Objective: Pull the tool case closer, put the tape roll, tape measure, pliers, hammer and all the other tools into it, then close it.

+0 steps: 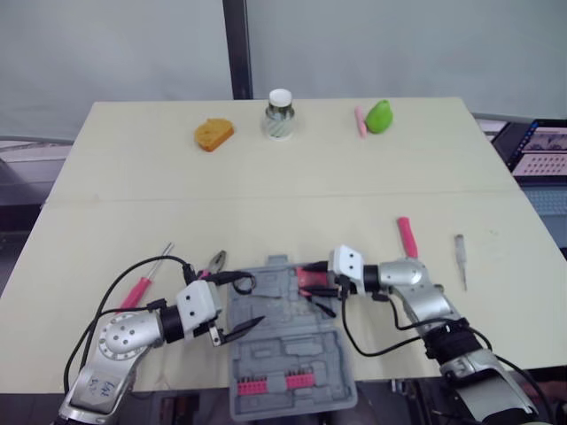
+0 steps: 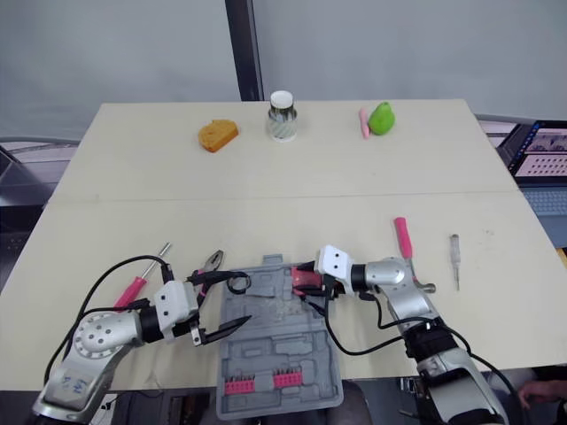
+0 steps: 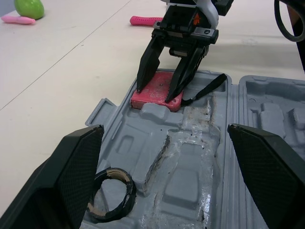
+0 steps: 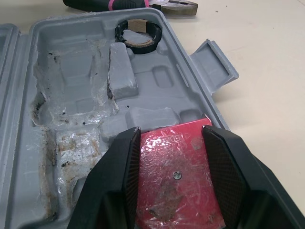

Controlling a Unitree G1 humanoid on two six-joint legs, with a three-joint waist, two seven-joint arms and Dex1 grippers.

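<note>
Packing is under way, and the step in hand looks like seating the tape measure. From the left: one pink-handled screwdriver (image 1: 137, 289) lies on the table well outside the case. The left gripper (image 1: 248, 303) hovers low over the case's left side with its fingers spread wide, holding nothing. One pair of pliers (image 1: 213, 263) lies on the table just beyond that side. One tape roll (image 4: 142, 46) already sits in the left corner pocket. The one grey tool case (image 1: 292, 354) lies open near the front edge of the table, with two pink strips of bits in the half nearer the robot. In the farther half, at its right corner, the right gripper (image 3: 153, 93) pinches the one red tape measure (image 4: 174, 162), which sits in or just above a pocket; I cannot tell whether it is fully down. To the right, one pink-handled hammer (image 1: 407, 237) and one slim pale screwdriver (image 1: 460, 257) lie on the table, apart from each other. The next move calls for letting go and lifting straight up so the tape measure isn't dragged out – then four loose tools remain before closing.
</note>
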